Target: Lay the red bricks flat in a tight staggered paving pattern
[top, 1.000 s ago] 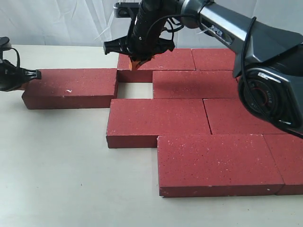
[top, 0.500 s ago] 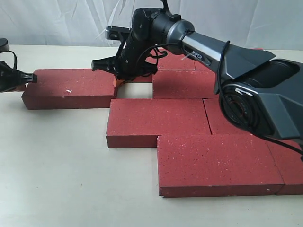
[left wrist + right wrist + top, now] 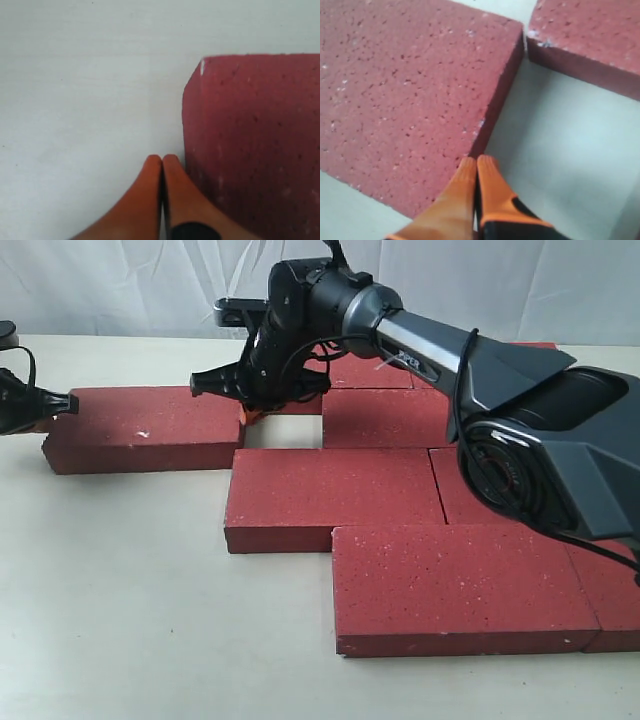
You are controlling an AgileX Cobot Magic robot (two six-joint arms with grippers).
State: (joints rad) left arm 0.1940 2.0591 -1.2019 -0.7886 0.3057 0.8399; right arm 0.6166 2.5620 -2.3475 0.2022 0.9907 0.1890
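Pale bench (image 3: 120, 620), white curtain (image 3: 150, 290) behind: most red bricks (image 3: 335, 495) lie paved at right, while one stray brick (image 3: 150, 425) sits left of a gap (image 3: 285, 432). Your left tool (image 3: 162, 159) and right tool (image 3: 476, 161), both clenched empty, flank its ends. Next, you likely swing its left end a little toward the front, leaving that gap open.

Lab-like test setup: plain white table (image 3: 120, 590), white draped cloth backdrop (image 3: 120, 290).

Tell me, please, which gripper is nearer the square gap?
Right: the right gripper is at the gap's edge; the left gripper is at the loose brick's far end.
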